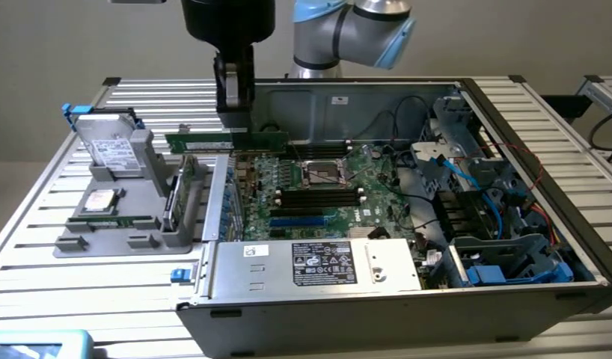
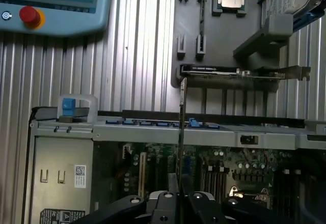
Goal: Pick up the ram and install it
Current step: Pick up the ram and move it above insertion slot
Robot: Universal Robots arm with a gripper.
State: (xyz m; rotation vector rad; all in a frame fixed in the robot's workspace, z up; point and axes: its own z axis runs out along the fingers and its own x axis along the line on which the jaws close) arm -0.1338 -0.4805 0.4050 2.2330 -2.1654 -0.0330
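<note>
Carrying step: the pincer is clamped on the ram, which hangs level and on edge above the case wall beside the tray, toward the table's far edge. Installing likely calls for squaring it with a memory slot.

The ram is green above the dark grey computer case; inside it, green motherboard, blue cables; beside it, grey tray.
</note>
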